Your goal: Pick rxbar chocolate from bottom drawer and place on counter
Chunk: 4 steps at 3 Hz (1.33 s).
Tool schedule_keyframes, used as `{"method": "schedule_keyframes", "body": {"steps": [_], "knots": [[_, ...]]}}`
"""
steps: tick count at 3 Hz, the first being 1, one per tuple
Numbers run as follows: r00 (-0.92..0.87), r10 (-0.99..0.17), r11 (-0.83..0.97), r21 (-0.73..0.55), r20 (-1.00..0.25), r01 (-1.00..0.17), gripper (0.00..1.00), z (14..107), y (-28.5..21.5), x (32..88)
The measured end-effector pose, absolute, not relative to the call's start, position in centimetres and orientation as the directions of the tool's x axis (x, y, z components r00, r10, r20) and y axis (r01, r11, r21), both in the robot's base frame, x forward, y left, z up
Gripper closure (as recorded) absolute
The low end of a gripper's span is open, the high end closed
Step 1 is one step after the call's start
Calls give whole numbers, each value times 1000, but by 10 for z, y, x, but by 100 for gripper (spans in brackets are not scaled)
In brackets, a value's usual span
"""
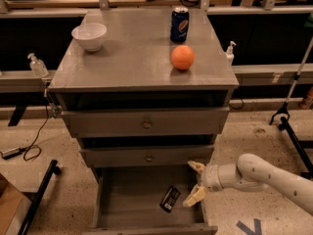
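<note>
A white bowl [89, 35] is sitting back left on the worktop [132, 58]; a blue can [179, 25] is standing back right, an orange [182, 57] lying just before it — not touching. A pump bottle [38, 65] is standing beyond each side. The tool [196, 182] is hanging low, front right.

A rounded white arm [274, 176] bears a cream-fingered hand [189, 184] above the bottom drawer [128, 196].

Around the grey cabinet [113, 125] you see a pale speckled floor [244, 136], with a black cable [34, 148] trailing at left and a blue tape mark [250, 227] at lower right. A cardboard box [9, 207] fills the lower left corner. Behind runs a long ledge [22, 77], with a left pump bottle [38, 65] and a right pump bottle [229, 52]. The gripper [188, 184] hangs at the cabinet's lower right, fingers spread.
</note>
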<state>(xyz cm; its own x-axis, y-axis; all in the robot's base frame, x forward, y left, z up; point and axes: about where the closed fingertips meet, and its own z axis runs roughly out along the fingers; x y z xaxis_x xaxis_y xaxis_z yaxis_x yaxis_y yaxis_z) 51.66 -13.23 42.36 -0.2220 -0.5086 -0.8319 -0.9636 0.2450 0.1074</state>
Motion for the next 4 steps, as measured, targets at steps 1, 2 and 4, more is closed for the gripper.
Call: {"method": "schedule_keyframes", "body": {"steps": [1,2,4], "knots": [[-285,-533,314,127,-797,-941,0,385,-133,524],[-297,-536,332,126,-790,-935,0,378,-133,527],[-321,-491,411,110,-810,-905,0,334,-123,529]]}}
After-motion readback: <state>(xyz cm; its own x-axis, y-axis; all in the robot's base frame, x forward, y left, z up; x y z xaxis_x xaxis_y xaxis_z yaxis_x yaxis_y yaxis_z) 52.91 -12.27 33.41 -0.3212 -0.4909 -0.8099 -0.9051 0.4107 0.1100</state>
